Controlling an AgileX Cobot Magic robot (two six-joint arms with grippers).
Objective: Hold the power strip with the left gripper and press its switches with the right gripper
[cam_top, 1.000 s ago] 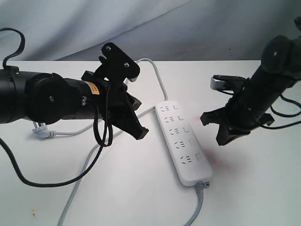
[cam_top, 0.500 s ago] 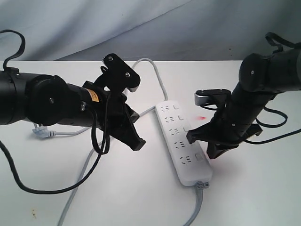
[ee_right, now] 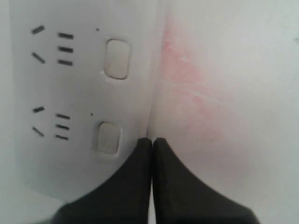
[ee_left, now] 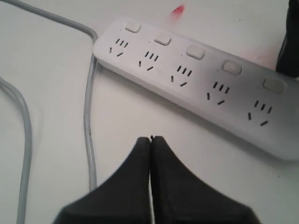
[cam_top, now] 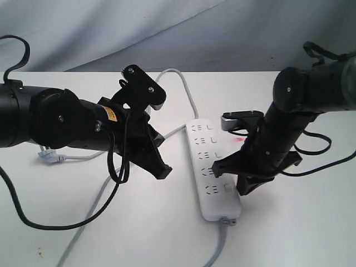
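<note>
White plastic power strip [cam_top: 204,161] mid-frame lies unheld: black left gripper [ee_left: 150,140] pinched closed, apart. Black right gripper [ee_right: 152,141], also pinched, could shove it.

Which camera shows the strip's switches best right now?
The left wrist view: all five switches sit unobstructed along the power strip. In the exterior view the right arm covers part of the row; the right wrist view shows only two, close up.

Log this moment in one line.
left gripper: shut, clear of strip, not holding | right gripper: shut, tips at strip edge, beside switch, not on it
</note>
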